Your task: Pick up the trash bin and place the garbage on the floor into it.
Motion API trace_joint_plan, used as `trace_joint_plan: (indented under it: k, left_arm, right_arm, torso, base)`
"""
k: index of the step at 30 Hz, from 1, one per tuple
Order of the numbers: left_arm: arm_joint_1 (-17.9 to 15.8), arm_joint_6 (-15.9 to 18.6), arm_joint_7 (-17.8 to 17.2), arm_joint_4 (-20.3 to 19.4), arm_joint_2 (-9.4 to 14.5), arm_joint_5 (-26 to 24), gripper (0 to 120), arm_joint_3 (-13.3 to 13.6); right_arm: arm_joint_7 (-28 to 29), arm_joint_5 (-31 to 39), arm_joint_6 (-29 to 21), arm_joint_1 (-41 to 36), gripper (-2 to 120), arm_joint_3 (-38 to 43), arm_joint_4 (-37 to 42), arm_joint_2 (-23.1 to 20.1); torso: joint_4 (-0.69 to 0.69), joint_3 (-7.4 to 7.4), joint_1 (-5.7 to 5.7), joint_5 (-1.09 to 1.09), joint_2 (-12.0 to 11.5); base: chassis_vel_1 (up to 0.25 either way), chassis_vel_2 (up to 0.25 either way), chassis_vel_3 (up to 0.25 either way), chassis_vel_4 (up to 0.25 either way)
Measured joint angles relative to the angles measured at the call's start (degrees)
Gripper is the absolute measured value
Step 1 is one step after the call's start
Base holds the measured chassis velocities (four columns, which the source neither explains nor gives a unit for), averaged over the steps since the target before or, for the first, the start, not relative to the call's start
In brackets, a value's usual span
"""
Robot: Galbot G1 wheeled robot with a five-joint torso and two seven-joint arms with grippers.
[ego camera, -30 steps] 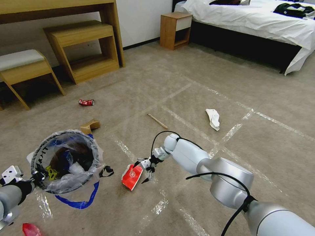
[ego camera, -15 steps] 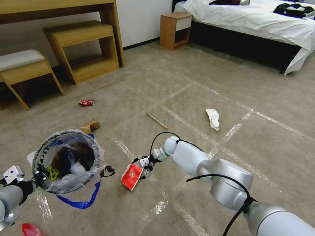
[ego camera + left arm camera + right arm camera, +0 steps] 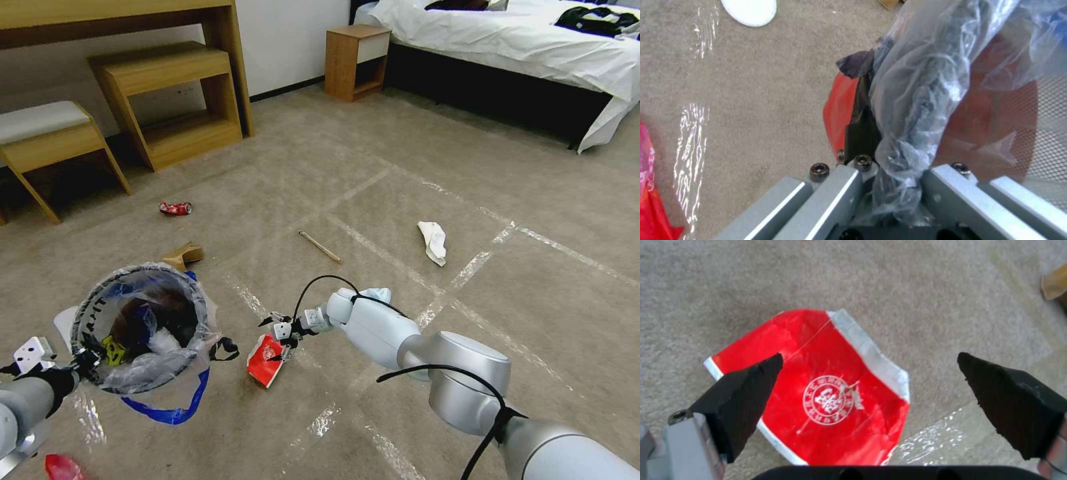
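The grey trash bin (image 3: 143, 327), lined with a clear crinkly bag, hangs low over the carpet floor (image 3: 373, 173) at the lower left. My left gripper (image 3: 80, 363) is shut on its bagged rim (image 3: 907, 110). My right gripper (image 3: 277, 330) stands open just above a red wrapper (image 3: 263, 357) lying flat on the floor. In the right wrist view the wrapper (image 3: 826, 396) lies between and below the black fingertips (image 3: 751, 386). Other garbage is scattered about: a crushed red can (image 3: 175, 209), a cardboard bit (image 3: 183, 255), a wooden stick (image 3: 320, 247) and a white tissue (image 3: 433, 241).
Another red wrapper (image 3: 63, 468) lies by my left arm, and a white insole (image 3: 750, 11) is beside the bin. A wooden desk and shelf (image 3: 170, 100), a stool (image 3: 47, 140), a nightstand (image 3: 357, 60) and a bed (image 3: 533, 47) line the far side.
My right gripper has moved a little left and farther out, over the wrapper's upper end, still open. The bin in my left gripper has drifted slightly to the right.
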Motion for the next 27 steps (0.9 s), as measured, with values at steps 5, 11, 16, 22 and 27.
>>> trace_joint_plan:
  k: [5,11,16,22,27]
  left_arm:
    - [-0.03,0.0,0.02,-0.2,-0.14,0.0,0,-0.03]
    - [-0.11,0.0,0.05,-0.37,-0.34,0.06,0,-0.03]
    - [-0.27,0.0,0.08,-0.47,-0.46,0.09,0,0.0]
    - [-0.29,0.0,0.53,-0.45,-0.76,0.71,0,0.24]
    - [-0.5,0.0,0.66,-0.37,-0.84,1.01,0,0.45]
  right_arm:
    - [0.98,0.03,-0.61,-0.32,100,-0.97,0.01,0.0]
    - [2.98,1.59,-1.59,-0.53,100,-3.2,1.04,0.0]
    - [3.88,3.03,-2.51,-0.58,100,-5.16,1.17,0.0]
    - [5.6,4.2,-3.88,-0.54,100,-6.42,1.24,-0.01]
    - [8.3,5.72,-5.46,-0.86,100,-7.99,1.78,-0.01]
  torso:
    - [0.0,0.0,0.0,0.0,0.0]
    - [0.0,0.0,0.0,0.0,0.0]
    - [0.0,0.0,0.0,0.0,0.0]
    - [0.0,0.0,0.0,0.0,0.0]
    - [0.0,0.0,0.0,0.0,0.0]
  base:
    - [0.0,0.0,0.0,0.0]
    - [0.0,0.0,0.0,0.0]
    - [0.0,0.0,0.0,0.0]
    - [0.0,0.0,0.0,0.0]
    - [0.0,0.0,0.0,0.0]
